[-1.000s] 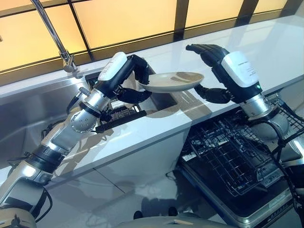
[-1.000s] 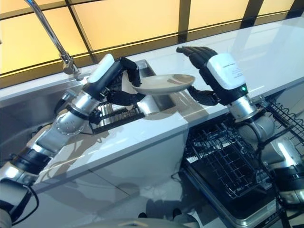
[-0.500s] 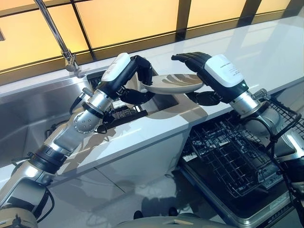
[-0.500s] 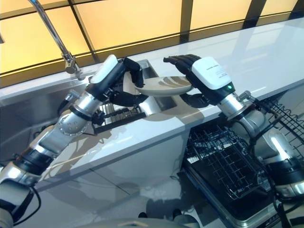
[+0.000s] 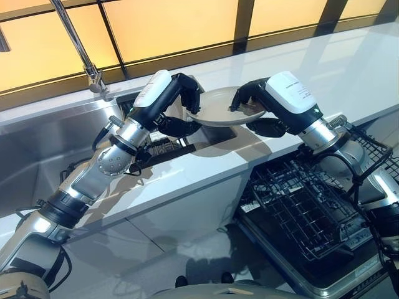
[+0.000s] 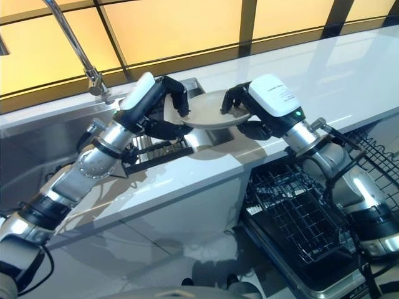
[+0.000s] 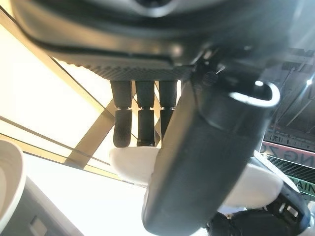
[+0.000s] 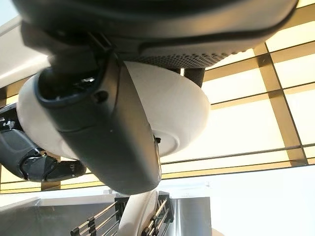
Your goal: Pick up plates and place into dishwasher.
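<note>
While the plate (image 5: 219,107) hangs in the air over the white counter (image 5: 206,163), just beside the sink (image 5: 37,156), both hands grip it. The left hand (image 5: 177,103) curls its fingers over the plate's left edge with the thumb under it, and the right hand (image 5: 262,106) curls its fingers over the right edge with the thumb below. The dishwasher rack (image 5: 312,205) sits pulled out low on the robot's right, well apart from the plate, and more dishes stand in a dark rack (image 6: 156,152) in the sink.
</note>
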Robot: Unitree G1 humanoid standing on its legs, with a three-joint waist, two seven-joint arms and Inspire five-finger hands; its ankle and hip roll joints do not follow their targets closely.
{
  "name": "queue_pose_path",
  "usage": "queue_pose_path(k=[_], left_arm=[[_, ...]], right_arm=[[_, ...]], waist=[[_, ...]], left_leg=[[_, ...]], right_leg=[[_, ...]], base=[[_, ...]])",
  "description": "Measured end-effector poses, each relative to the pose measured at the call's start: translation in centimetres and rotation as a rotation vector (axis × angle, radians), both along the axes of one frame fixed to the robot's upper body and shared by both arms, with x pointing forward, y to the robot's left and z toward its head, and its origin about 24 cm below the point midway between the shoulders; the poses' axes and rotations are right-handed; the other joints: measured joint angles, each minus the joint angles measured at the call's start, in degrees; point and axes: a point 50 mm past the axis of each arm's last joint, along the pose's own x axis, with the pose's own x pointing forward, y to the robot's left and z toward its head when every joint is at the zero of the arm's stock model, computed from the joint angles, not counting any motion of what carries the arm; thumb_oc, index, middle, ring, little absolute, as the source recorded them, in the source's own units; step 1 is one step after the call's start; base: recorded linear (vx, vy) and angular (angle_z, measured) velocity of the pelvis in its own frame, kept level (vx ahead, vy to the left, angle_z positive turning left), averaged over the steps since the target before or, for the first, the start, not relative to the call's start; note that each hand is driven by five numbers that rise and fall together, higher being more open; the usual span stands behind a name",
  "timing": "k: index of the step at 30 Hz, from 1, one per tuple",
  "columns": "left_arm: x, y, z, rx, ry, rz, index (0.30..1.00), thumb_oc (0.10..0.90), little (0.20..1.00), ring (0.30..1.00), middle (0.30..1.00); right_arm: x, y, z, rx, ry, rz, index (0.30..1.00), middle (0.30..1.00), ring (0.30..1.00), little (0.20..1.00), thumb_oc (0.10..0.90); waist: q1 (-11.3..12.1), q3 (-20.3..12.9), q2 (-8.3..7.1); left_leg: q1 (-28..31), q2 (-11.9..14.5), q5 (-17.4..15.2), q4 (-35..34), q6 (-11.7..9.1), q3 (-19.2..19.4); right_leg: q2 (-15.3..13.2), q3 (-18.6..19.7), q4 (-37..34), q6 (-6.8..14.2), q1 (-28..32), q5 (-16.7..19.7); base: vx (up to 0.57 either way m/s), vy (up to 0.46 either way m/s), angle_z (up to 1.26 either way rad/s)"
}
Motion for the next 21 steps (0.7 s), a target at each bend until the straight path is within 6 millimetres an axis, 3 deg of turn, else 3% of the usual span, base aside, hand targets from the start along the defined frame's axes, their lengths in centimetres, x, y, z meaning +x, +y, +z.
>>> queue_pose_path(k=[10, 11, 12, 21], left_arm=[[0.08, 0.10, -0.02, -0.003, -0.005, 0.017, 0.300, 0.100, 0.200, 0.300, 0.300], [0.08, 0.11, -0.02, -0.003, -0.006, 0.018, 0.627, 0.482, 0.582, 0.627, 0.627], [0.08, 0.11, -0.02, -0.003, -0.008, 0.019, 0.900, 0.800, 0.900, 0.900, 0.900], [0.02, 0.27, 0.18, -0.016, -0.059, 0.048, 0.900, 0.800, 0.900, 0.900, 0.900]], right_arm=[[-0.05, 0.05, 0.00, -0.002, -0.002, 0.007, 0.300, 0.300, 0.300, 0.200, 0.100], [-0.05, 0.06, 0.00, -0.002, -0.002, 0.008, 0.300, 0.300, 0.300, 0.200, 0.100], [-0.05, 0.06, 0.00, -0.002, -0.002, 0.008, 0.300, 0.300, 0.300, 0.200, 0.100], [-0.29, -0.41, -0.09, 0.016, -0.034, -0.009, 0.300, 0.300, 0.300, 0.200, 0.100]], waist=[[0.02, 0.03, -0.04], [0.01, 0.03, -0.05], [0.01, 0.03, -0.06], [-0.07, 0.04, -0.07]], left_leg=[[0.34, 0.00, 0.01, -0.01, 0.01, 0.00], [0.46, 0.01, 0.00, -0.03, 0.01, -0.01], [0.64, 0.01, 0.00, -0.05, 0.00, -0.01], [0.83, 0.03, -0.04, -0.11, 0.04, 0.06]], right_leg=[[0.00, -0.01, 0.00, 0.00, 0.36, 0.00], [0.01, -0.01, 0.00, 0.00, 0.48, 0.00], [0.01, 0.00, -0.02, 0.01, 0.65, 0.00], [-0.09, 0.15, -0.26, 0.30, 0.77, -0.22]], base=[[0.00, 0.000, 0.00], [0.00, 0.000, 0.00], [0.00, 0.000, 0.00], [0.00, 0.000, 0.00]])
